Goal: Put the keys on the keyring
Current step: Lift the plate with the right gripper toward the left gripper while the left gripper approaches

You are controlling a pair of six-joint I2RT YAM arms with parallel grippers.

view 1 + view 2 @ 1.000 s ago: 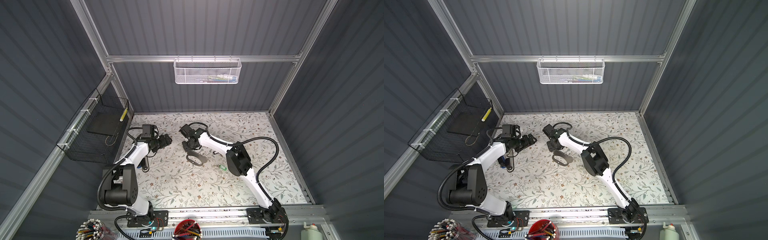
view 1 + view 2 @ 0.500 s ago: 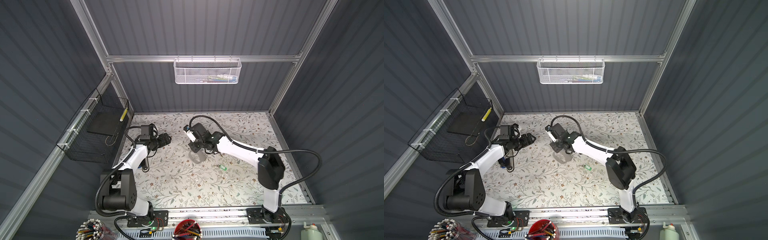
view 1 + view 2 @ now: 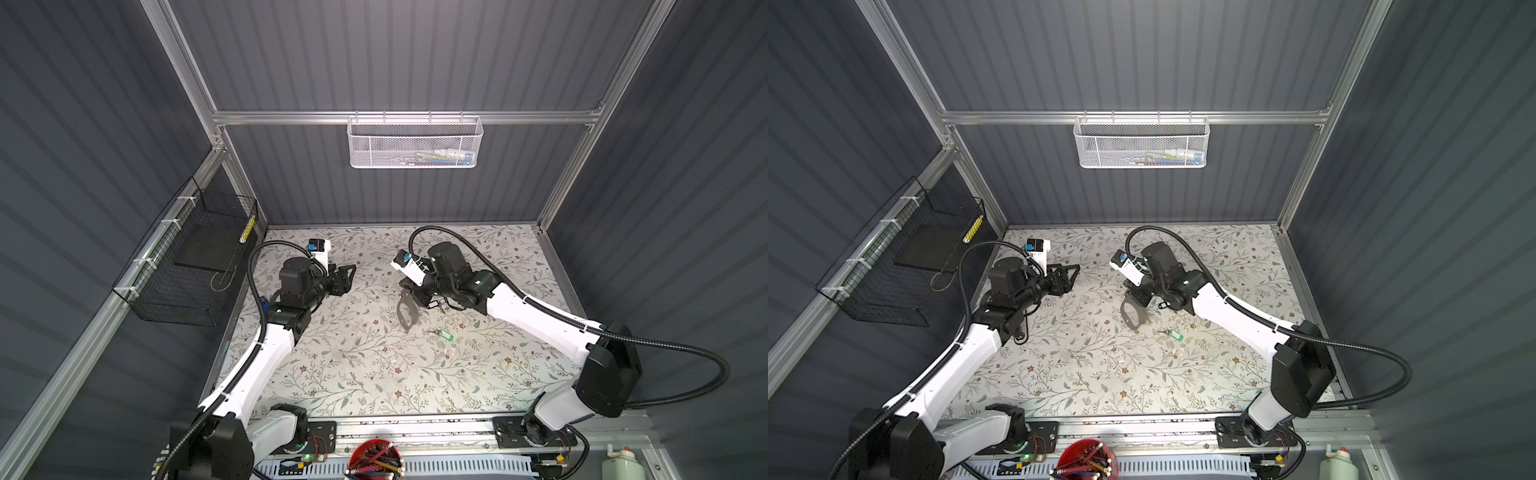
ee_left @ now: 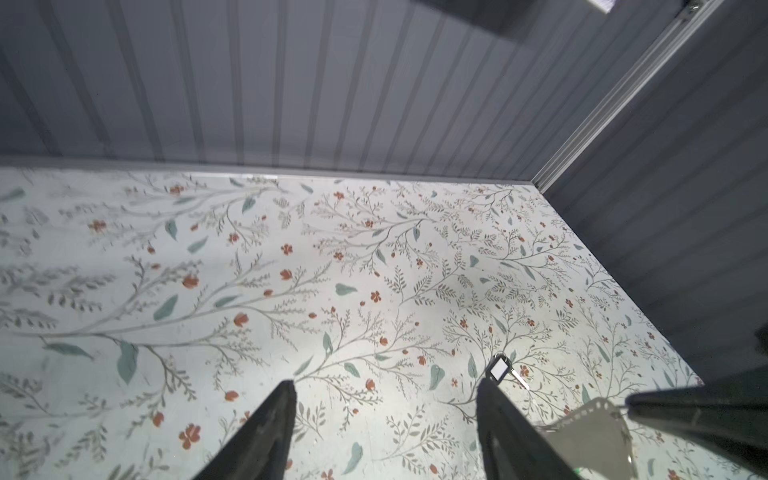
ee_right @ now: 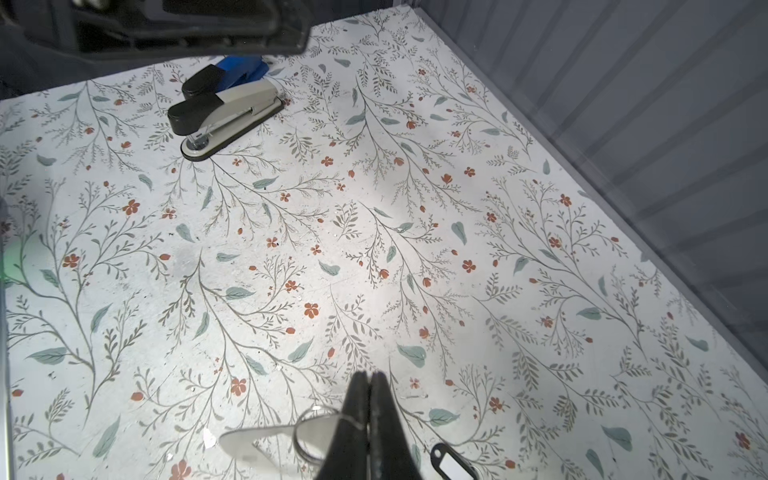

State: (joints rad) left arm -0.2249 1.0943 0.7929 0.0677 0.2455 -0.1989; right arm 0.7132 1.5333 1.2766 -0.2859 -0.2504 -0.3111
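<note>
- The keyring (image 3: pixel 404 312) is picked up. The right hand (image 3: pixel 409 294) pinches its upper end between closed fingers (image 5: pixel 357 409), and the loop hangs down from that grip near the middle of the tabletop (image 3: pixel 374 374). Its lower end hangs clear of the surface.
- Neither key is on it yet.
- The green-tagged key (image 3: pixel 446 333) lies loose on the tabletop at about 4 o'clock from the keyring, near it but apart.
- The black-framed key (image 4: pixel 498 368) also lies flat, just beside the right hand at about 3 o'clock from the keyring, with nothing threaded through it.
- The left hand (image 3: pixel 347 275) hovers at 9 o'clock from the keyring, well apart. Its fingers (image 4: pixel 266 432) are spread with nothing between them and point past the loop.
- As it looks, only the first step is done. Each key has yet to be grasped and threaded onto the held loop, so most of the task is left.
</note>
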